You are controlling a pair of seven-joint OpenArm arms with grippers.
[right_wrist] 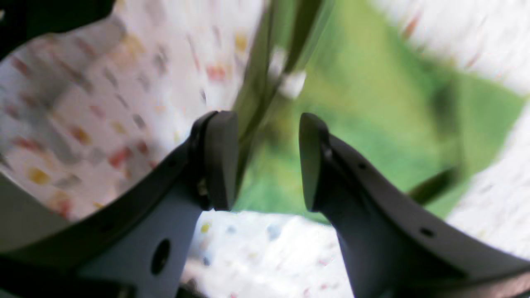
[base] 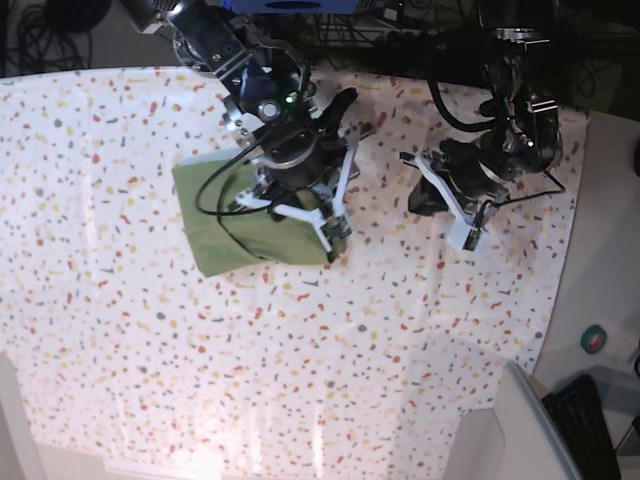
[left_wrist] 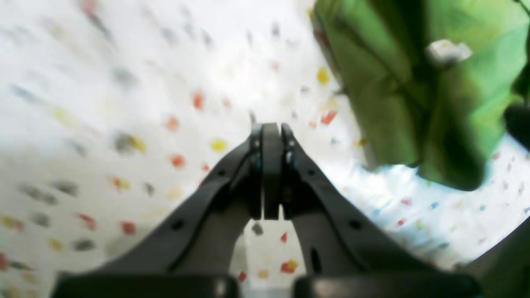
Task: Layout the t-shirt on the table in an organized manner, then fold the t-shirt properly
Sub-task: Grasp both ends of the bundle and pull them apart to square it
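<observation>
Only a blank white tag (left_wrist: 448, 51) shows on the t-shirt (base: 215, 215)

The left tool (left_wrist: 271, 165) has its fingers pressed flat together, arm held off to the side. The right tool (right_wrist: 268, 161) (arm bent low) shows a plain gap between its pads (right_wrist: 221, 159).

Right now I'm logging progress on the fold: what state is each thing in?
t-shirt: only partly folded, loose and rumpled, lying on the table.
right gripper: open, jaws either side of the shirt's edge.
left gripper: shut, empty, over bare table beside the shirt.
</observation>
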